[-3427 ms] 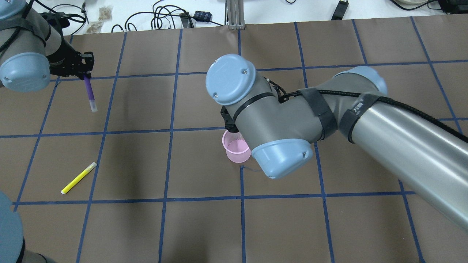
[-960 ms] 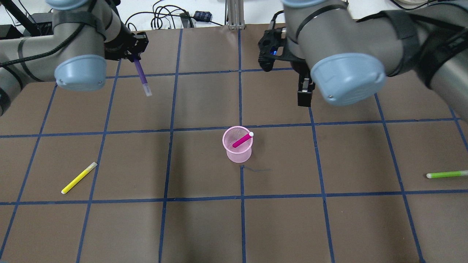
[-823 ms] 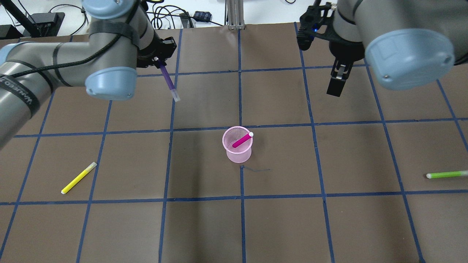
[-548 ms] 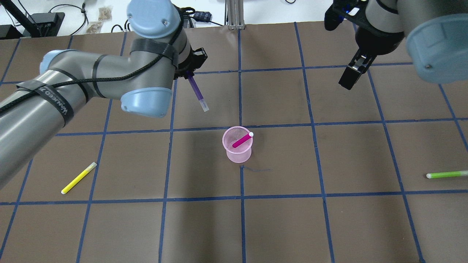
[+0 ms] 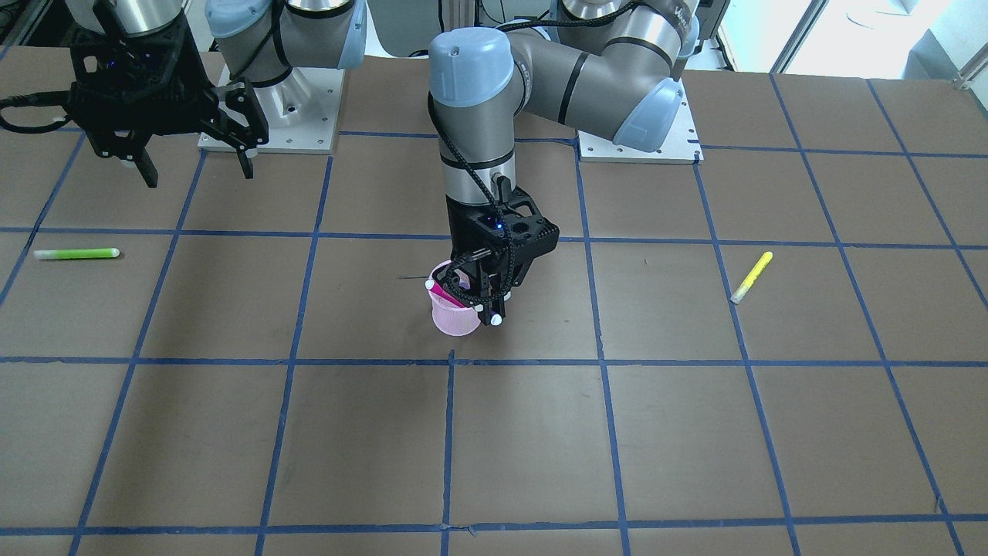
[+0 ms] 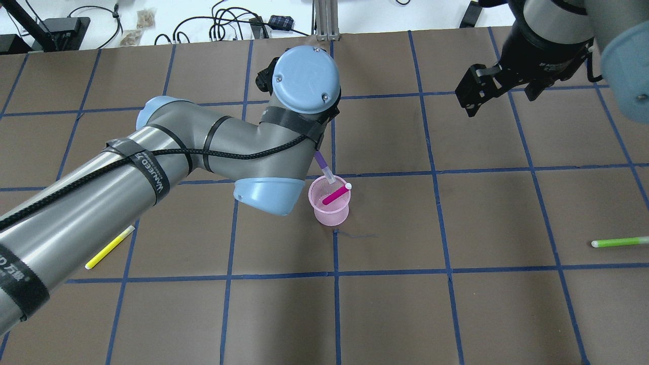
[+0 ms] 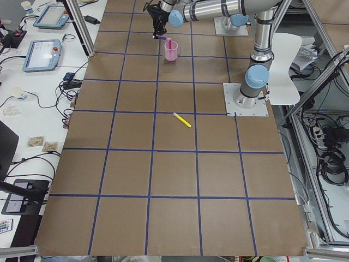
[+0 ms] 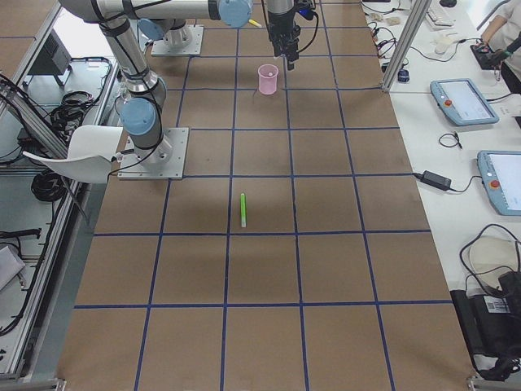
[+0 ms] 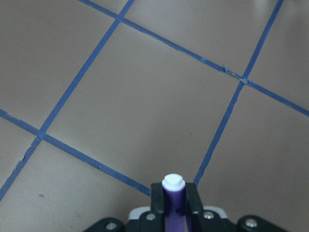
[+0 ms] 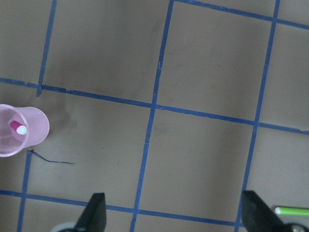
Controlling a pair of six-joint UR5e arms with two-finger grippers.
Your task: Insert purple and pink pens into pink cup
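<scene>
Jaws: left gripper [image 9: 175,195] pinches slim purple pen [image 6: 323,165]; right gripper [image 10: 176,212] spread, seemingly empty.

Brown table [image 6: 405,314], blue tape lines [image 6: 177,278] make big squares. Pink cup [image 6: 330,213] stands upright near middle, just beside line crossing. Small dark scribble [image 6: 357,235] next to cup. Yellow pen [image 6: 109,247] lies flat, robot's left side. Green pen [image 6: 618,242] lies flat, far right side. Metal plates [image 5: 309,123] sit under arm bases.

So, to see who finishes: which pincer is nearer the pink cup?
Left. The left pincer hangs over the cup, holding the purple pen; the right pincer is far off, open and empty.
</scene>
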